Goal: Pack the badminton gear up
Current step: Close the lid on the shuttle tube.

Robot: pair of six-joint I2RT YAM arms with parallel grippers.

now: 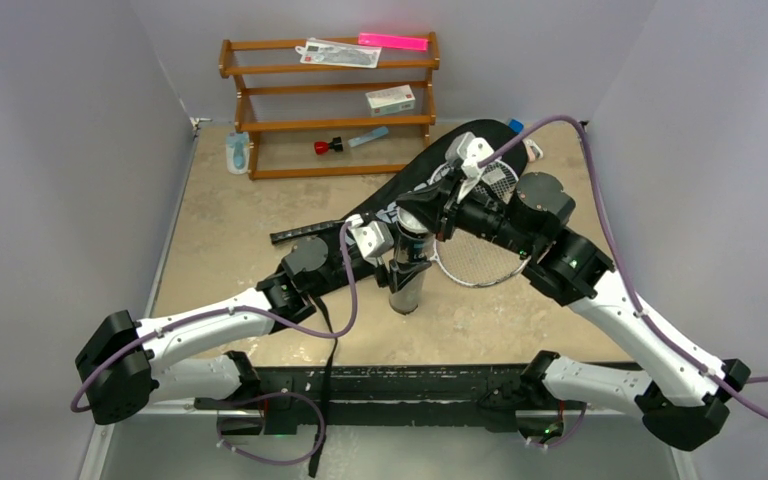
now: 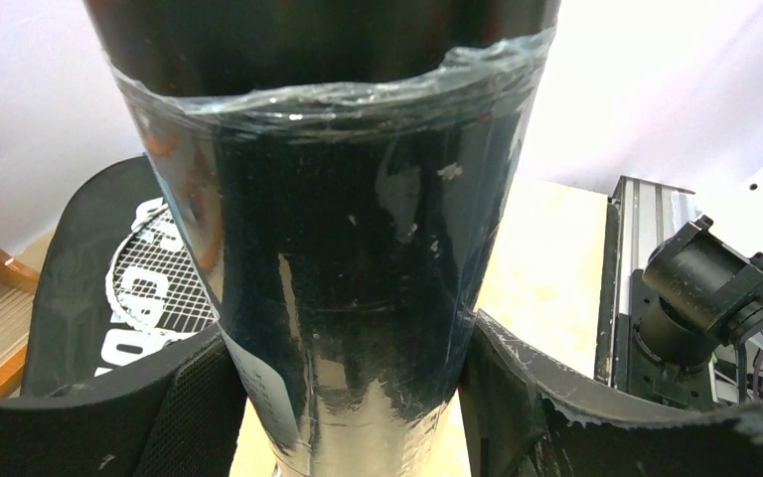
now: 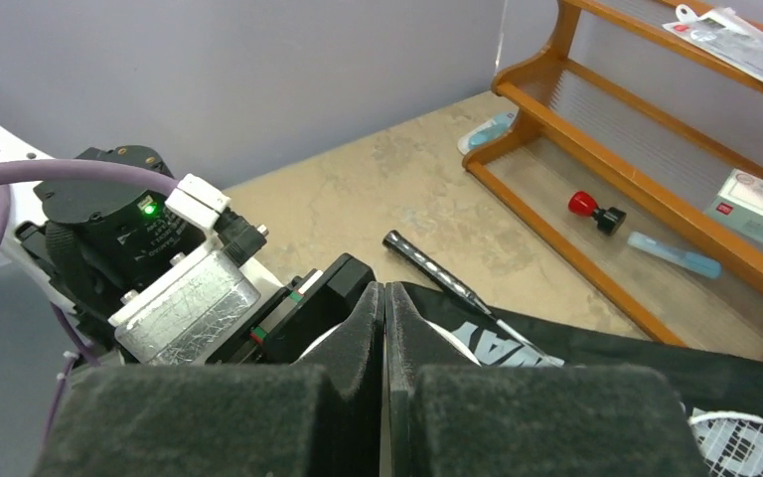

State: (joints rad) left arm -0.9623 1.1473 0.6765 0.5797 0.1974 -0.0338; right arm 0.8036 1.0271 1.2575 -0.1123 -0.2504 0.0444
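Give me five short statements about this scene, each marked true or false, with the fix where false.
1. The left pincer grips the dark tube. True.
2. The dark tube lies flat on the table. False: it stands upright.
3. The right pincer is open. False: it is shut and empty.
4. A racket head lies on the black bag. True.
5. The wooden rack stands beside the arm bases. False: it stands at the far edge of the table.
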